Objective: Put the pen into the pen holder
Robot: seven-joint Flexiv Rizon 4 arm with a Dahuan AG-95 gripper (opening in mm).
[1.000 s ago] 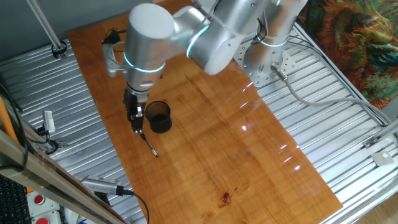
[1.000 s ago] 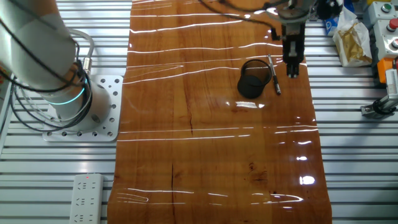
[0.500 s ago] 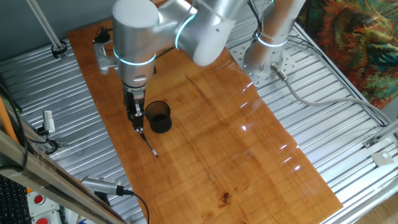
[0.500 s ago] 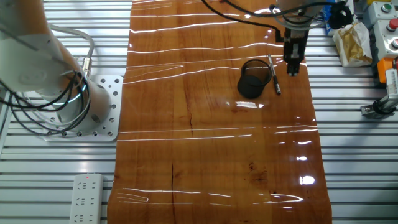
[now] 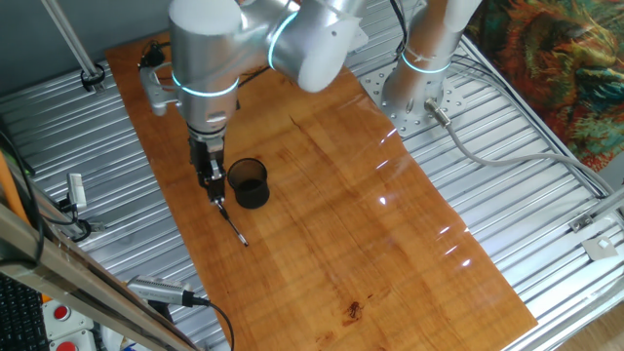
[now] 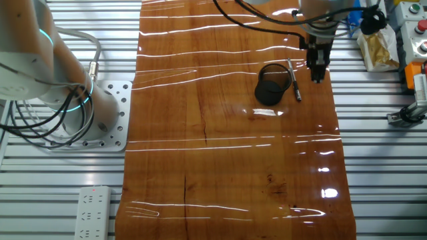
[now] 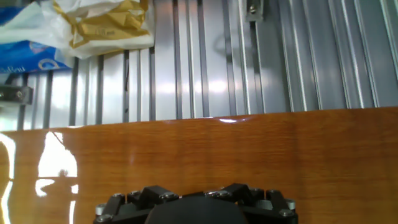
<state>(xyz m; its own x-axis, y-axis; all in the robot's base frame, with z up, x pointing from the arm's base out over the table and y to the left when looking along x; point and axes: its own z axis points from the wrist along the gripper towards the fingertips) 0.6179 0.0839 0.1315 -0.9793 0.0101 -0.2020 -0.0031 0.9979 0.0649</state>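
The pen (image 5: 232, 225) is thin and dark with a silvery end. It lies flat on the wooden table, just beside the pen holder (image 5: 249, 182), a small dark translucent cup with a black rim. In the other fixed view the pen (image 6: 293, 81) lies right of the cup (image 6: 271, 85). My gripper (image 5: 215, 198) points down, well above the table at the pen's upper end, beside the cup. In the other fixed view the gripper (image 6: 318, 77) hangs just right of the pen. Its fingers look closed together and hold nothing. The hand view shows only the gripper's base, neither pen nor cup.
The wooden table (image 5: 322, 195) rests on ribbed aluminium slats (image 7: 205, 56). Its edge is close in front of the hand. A crumpled bag (image 7: 102, 22) lies beyond it. A thick silver tool with a cable (image 5: 161, 291) lies off the table. The arm's base (image 6: 87, 123) stands beside the table.
The arm's upper joints have swung sideways. The gripper has shifted slightly and stays by the pen's end. The pen and the cup have not moved.
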